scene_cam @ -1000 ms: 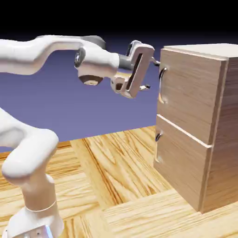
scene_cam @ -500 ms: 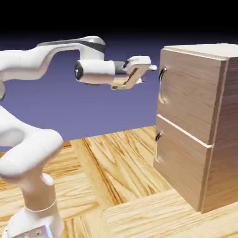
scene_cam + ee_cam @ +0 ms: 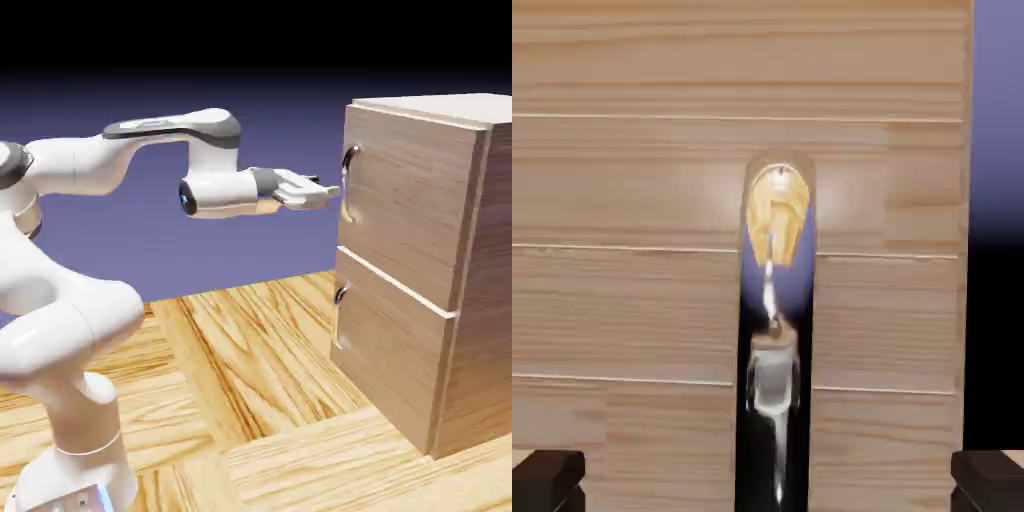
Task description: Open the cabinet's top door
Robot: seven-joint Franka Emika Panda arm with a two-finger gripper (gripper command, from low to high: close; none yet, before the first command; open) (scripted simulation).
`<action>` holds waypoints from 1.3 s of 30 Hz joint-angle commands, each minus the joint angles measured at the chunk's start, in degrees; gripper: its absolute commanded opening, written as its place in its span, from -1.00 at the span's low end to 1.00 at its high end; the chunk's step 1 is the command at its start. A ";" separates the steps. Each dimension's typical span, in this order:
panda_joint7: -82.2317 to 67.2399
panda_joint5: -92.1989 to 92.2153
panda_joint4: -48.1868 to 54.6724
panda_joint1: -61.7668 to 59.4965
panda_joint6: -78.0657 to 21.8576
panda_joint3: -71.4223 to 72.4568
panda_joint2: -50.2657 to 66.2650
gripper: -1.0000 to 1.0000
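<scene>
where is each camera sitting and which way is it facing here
Exterior view: fixed camera beside the robot, looking across the wooden table at the cabinet; the white arm rises from lower left and reaches right, gripper level at the top door.
Hand view: on the hand, facing the top door squarely; only two dark fingertips show at the bottom corners, jaws open.
Shared: the door's silver handle, centred in the hand view.
</scene>
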 commanded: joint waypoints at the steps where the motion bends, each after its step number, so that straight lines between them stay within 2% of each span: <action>1: 0.00 0.14 1.48 -1.94 -0.32 0.87 0.40 0.00; 4: -0.02 0.55 5.82 -7.60 -1.24 3.41 1.56 0.00; 5: -0.02 0.55 5.82 -7.60 -1.24 3.42 1.56 -1.00; 14: -15.20 0.53 -6.11 9.01 -9.92 -8.32 12.35 -1.00; 25: -35.22 0.96 -12.15 31.86 -11.68 -29.21 24.60 -1.00; 32: -26.56 -15.30 -21.06 43.30 -17.44 -42.17 19.97 -1.00; 39: -17.97 -32.74 -28.66 49.45 -24.42 -53.74 13.73 -1.00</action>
